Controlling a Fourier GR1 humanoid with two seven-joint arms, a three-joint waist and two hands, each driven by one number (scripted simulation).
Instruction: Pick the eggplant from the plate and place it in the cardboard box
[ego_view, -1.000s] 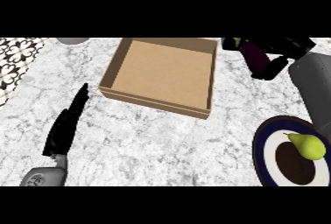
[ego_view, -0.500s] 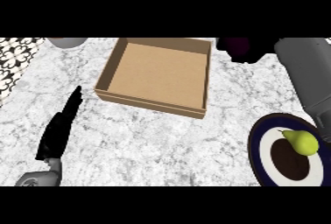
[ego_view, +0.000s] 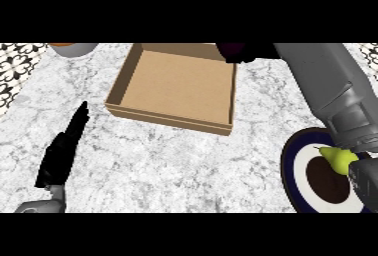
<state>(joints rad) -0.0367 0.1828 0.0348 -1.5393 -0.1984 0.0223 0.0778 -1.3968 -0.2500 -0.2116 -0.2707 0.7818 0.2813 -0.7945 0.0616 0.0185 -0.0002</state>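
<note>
My right hand (ego_view: 247, 51) is curled round the eggplant (ego_view: 232, 49) right over the box's (ego_view: 177, 82) far corner; left hand (ego_view: 65, 148) rests flat, nothing in it.

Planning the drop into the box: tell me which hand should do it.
The right hand. It is at the cardboard box's far right corner, curled round something dark purple, apparently the eggplant. The left hand rests open near the lower left, away from the box.

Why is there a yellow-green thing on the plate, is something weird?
A yellow-green fruit, pear-like, sits on the dark-rimmed plate, partly hidden by the right forearm. The cardboard box looks empty. The right hand holds something dark purple at the box's far corner. Nothing looks spilled or broken.
</note>
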